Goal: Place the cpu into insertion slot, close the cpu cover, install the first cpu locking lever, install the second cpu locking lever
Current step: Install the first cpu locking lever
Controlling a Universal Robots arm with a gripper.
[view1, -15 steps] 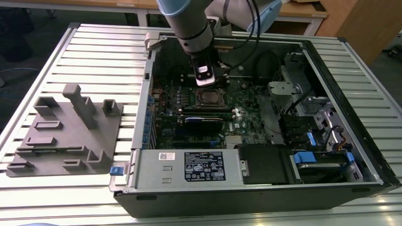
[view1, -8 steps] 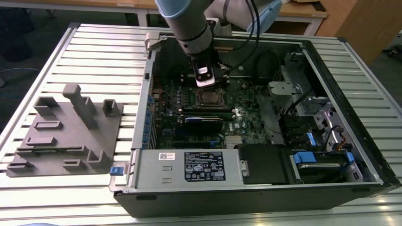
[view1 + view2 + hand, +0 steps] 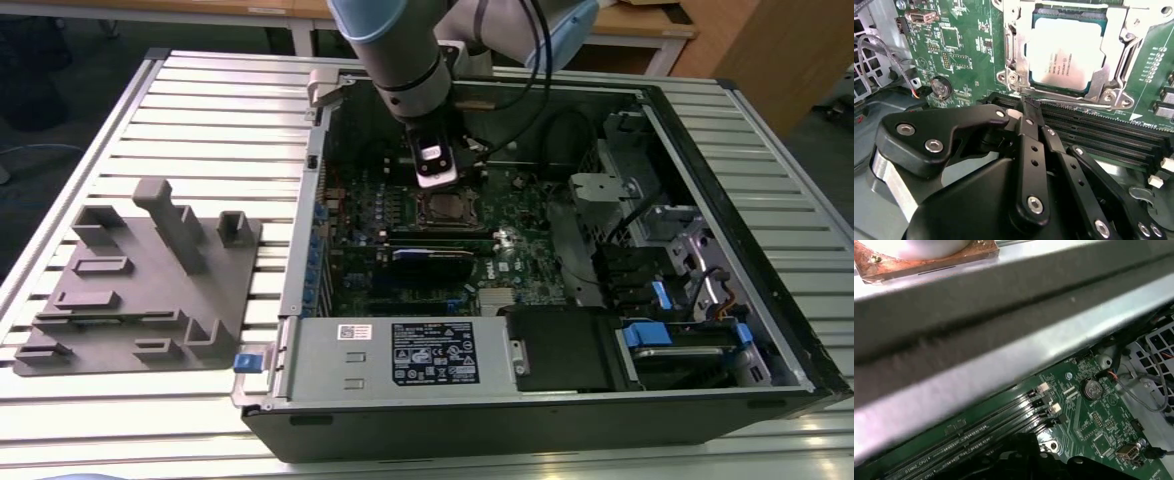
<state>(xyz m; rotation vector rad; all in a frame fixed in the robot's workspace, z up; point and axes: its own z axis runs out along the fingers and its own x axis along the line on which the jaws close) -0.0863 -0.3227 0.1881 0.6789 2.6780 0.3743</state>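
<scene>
The cpu (image 3: 1064, 55) lies seated in the insertion slot (image 3: 1021, 75), under the cpu cover (image 3: 1114, 50). The gripper (image 3: 1029, 107) hangs just beside the slot, jaws seemingly pressed together, holding nothing.

We see the cpu (image 3: 1064, 57), a flat square chip with a dull silver top, seated level in the insertion slot (image 3: 1019, 50). The cpu cover (image 3: 1116, 45), a thin silvery frame, lies closed flat around it, its window leaving the chip's top exposed.
</scene>
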